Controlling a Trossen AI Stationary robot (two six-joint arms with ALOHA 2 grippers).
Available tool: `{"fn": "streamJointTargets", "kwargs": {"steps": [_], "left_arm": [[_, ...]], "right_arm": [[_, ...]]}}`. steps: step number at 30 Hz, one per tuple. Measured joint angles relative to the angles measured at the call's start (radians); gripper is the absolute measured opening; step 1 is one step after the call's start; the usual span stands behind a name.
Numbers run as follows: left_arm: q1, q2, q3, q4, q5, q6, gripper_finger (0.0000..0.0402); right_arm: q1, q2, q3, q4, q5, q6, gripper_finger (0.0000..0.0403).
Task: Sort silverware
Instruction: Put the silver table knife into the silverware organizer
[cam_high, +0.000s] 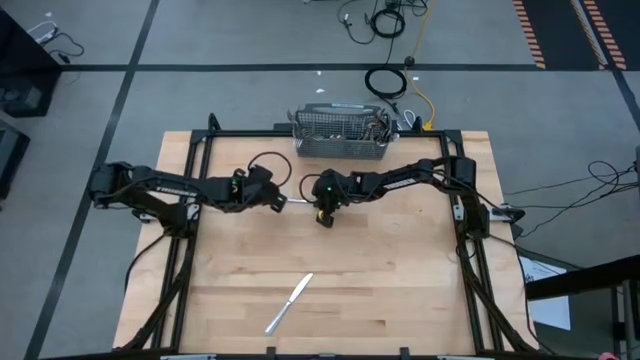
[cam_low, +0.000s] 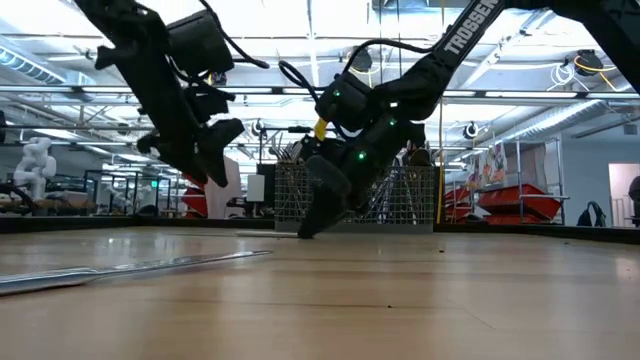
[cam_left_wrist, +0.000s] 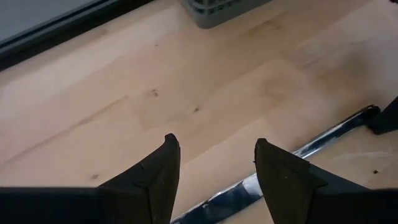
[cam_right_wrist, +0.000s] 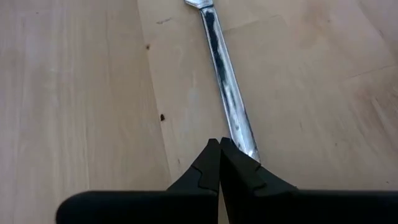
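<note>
Item: one piece of silverware, flat on the counter, its length spanning from my clenched right fingers to my spread, empty left fingers, nearer its other end.

Left pincer spread open over wooden table, silver utensil handle beneath, basket corner beyond

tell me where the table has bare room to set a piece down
Bare wood runs along both side edges and across the front on either side of the knife. It is crowded mid-table, where the left gripper and right gripper meet below the basket.
</note>
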Motion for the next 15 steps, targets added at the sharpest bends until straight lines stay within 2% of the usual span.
{"fn": "streamJointTargets", "kwargs": {"steps": [6, 10, 15], "left_arm": [[0.047, 0.0, -0.015, 0.06, 0.02, 0.056, 0.0207], [0.062, 0.0, -0.015, 0.066, 0.031, 0.082, 0.0207], [0.075, 0.0, -0.015, 0.087, 0.049, 0.103, 0.0207]], "right_arm": [[0.03, -0.055, -0.006, -0.059, -0.057, -0.029, 0.0], [0.052, -0.123, 0.012, -0.027, -0.005, -0.085, 0.0], [0.007, -0.103, 0.013, -0.003, 0.01, -0.099, 0.0]]}}
